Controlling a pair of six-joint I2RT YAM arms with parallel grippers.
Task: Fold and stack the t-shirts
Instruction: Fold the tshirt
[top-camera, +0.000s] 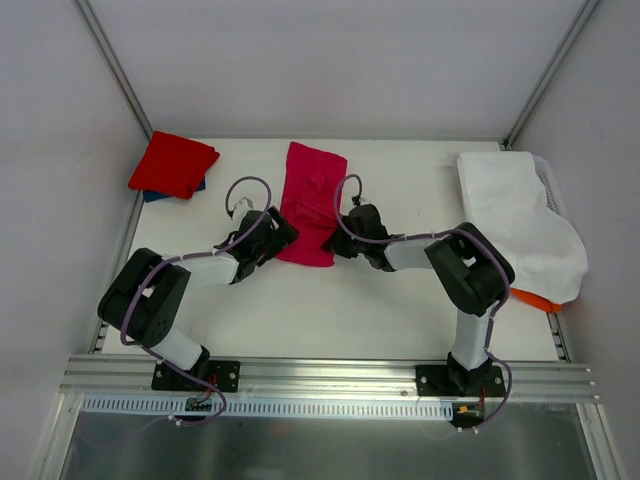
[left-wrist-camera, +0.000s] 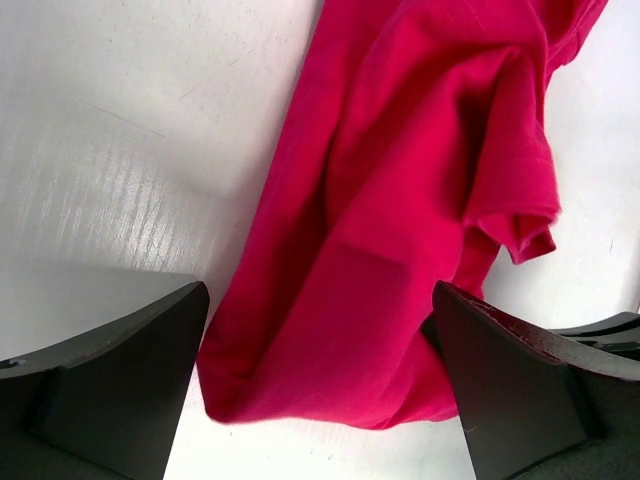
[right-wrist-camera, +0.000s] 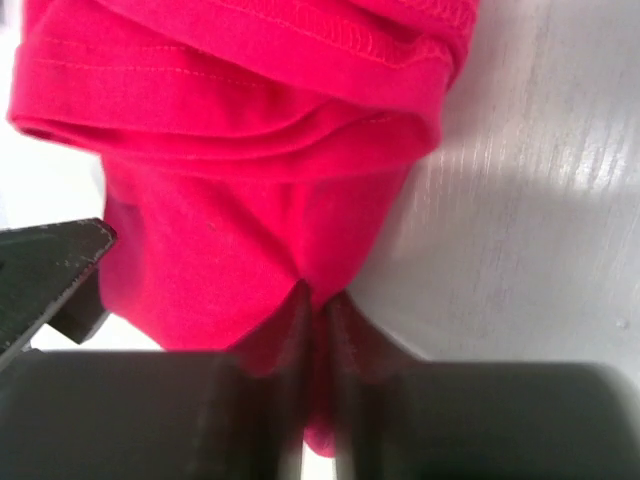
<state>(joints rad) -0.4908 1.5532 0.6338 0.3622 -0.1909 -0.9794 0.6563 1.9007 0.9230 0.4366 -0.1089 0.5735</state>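
Working crimson-pink t-shirt (top-camera: 312, 200), lying mid-table, folded lengthwise. Pinches its near edge tight in right gripper (right-wrist-camera: 318, 300); straddles other near corner with left gripper (left-wrist-camera: 320, 295), wide open (nothing held). Should close left on all layers before lifting, then fold evenly.

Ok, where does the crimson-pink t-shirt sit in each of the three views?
Top external: the crimson-pink t-shirt lies mid-table toward the far edge, between the two arms' tips.
Left wrist: it fills the upper middle and right, with its near end inside the open left end effector.
Right wrist: it fills the upper left and centre, pinched by the right end effector.
Shared landmark: the white table, bare beside the shirt.
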